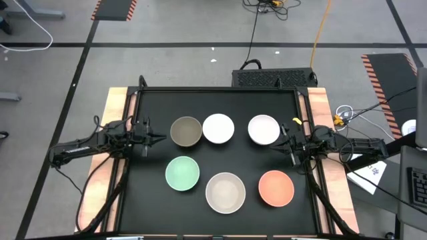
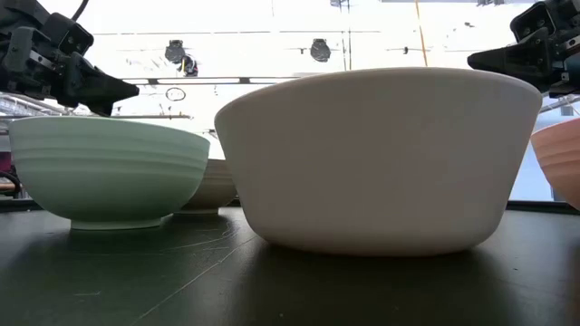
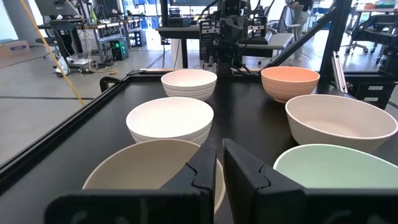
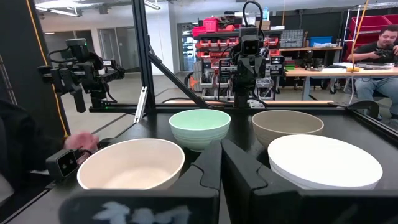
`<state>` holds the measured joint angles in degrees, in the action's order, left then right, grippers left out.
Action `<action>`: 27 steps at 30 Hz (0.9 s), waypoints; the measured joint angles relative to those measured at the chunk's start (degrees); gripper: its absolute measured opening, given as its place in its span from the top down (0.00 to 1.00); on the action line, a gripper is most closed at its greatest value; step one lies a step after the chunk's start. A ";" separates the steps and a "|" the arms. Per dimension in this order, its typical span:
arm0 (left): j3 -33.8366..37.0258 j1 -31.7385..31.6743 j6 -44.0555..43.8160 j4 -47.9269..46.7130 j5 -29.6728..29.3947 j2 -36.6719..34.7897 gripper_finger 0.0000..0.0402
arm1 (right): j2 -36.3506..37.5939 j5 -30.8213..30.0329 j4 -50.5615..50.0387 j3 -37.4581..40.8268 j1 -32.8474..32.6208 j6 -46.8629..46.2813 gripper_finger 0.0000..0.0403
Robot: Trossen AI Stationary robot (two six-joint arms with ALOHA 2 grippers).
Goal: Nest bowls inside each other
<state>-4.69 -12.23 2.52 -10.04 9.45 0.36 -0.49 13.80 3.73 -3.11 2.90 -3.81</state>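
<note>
Six bowls stand upright on their bases on the black table top, in two rows. In the far row are a grey-brown bowl [image 1: 186, 131] and two white bowls [image 1: 218, 129] [image 1: 263, 129]. In the near row are a mint green bowl [image 1: 182, 173], a cream-beige bowl [image 1: 225, 192] and a salmon-orange bowl [image 1: 275, 187]. None sits inside another. My left gripper [image 1: 160, 138] hovers shut at the table's left edge, level, pointing at the grey-brown bowl [image 3: 149, 168]. My right gripper [image 1: 273, 145] hovers shut at the right edge, beside the right-hand white bowl [image 4: 323, 160].
A raised black frame [image 1: 220, 89] borders the table top, with wooden boards [image 1: 115, 113] outside it on both sides. Cables [image 1: 347, 117] lie off the right edge. A small camera box [image 4: 62, 163] sits at the near edge. Bare mat [image 1: 143, 200] lies left of the near row.
</note>
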 joint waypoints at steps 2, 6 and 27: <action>0.01 0.01 0.00 0.02 0.01 0.01 0.92 | -0.01 0.06 0.50 0.01 0.00 0.00 1.00; 0.02 0.00 0.00 0.02 0.02 0.02 0.92 | 0.00 0.17 2.56 0.00 0.00 -0.01 1.00; 0.02 0.00 -3.60 0.22 0.02 0.02 0.92 | -0.02 0.02 7.23 0.02 0.00 -2.80 1.00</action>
<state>-4.67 -12.22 -1.07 -9.82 9.47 0.38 -0.51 13.82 10.96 -3.09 2.89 -6.61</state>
